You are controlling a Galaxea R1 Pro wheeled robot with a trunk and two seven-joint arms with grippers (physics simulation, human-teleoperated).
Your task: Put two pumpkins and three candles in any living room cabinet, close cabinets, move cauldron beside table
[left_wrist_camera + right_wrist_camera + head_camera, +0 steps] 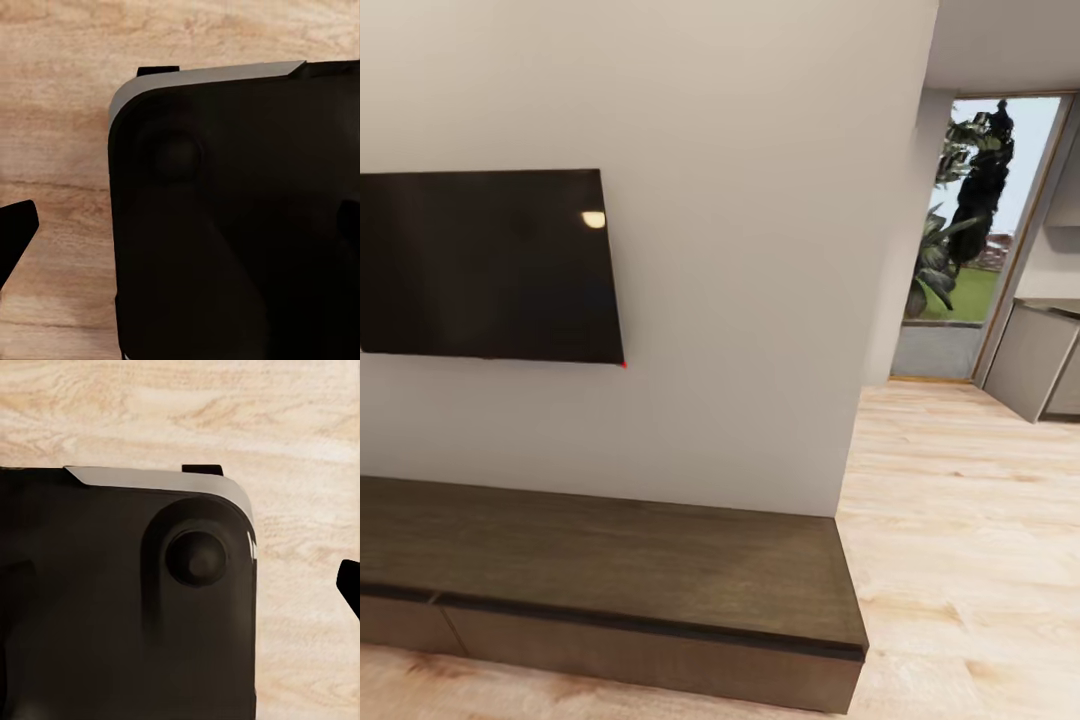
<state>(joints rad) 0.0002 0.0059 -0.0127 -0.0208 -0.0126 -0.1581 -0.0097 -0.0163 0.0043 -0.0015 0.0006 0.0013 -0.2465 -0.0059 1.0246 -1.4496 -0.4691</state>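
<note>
Cabinet [610, 570] sits low against the wall right under the TV [490, 265], so it's basically a media unit. Its long axis runs along the wall, fronts facing the room, and they look shut. Both wrist views look down at wood floor [52, 112] past the robot's dark base [112, 607]. Can't tell either gripper's state.

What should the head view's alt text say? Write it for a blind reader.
A long, low dark brown cabinet with closed fronts runs along a white wall under a black wall-mounted TV. Pale wood floor leads right toward a glass door with greenery outside.
</note>
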